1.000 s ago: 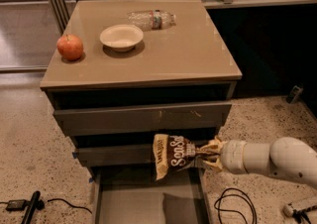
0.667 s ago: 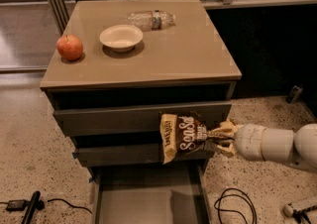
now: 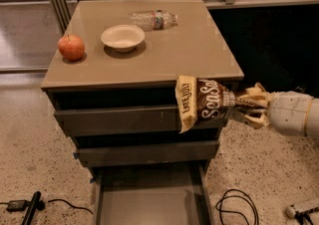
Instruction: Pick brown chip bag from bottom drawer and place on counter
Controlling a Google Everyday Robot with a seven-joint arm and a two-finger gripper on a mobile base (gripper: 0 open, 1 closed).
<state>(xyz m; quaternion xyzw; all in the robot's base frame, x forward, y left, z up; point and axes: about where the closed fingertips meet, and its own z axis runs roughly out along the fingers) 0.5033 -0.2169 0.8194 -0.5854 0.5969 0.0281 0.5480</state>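
My gripper point(image 3: 247, 107) comes in from the right and is shut on the right end of the brown chip bag point(image 3: 203, 102). The bag hangs sideways in the air in front of the cabinet's top drawer, at the counter's front right corner, its top edge about level with the counter point(image 3: 179, 50). The bottom drawer point(image 3: 149, 201) is pulled open below and shows a bare flat floor.
On the counter stand a red apple point(image 3: 71, 47) at the left, a white bowl point(image 3: 122, 37) beside it, and a clear plastic bottle point(image 3: 153, 19) lying at the back. Cables point(image 3: 234, 206) lie on the speckled floor at right and left.
My gripper has lifted the chip bag up from just above the open bottom drawer to counter-edge height and moved it a little to the right.
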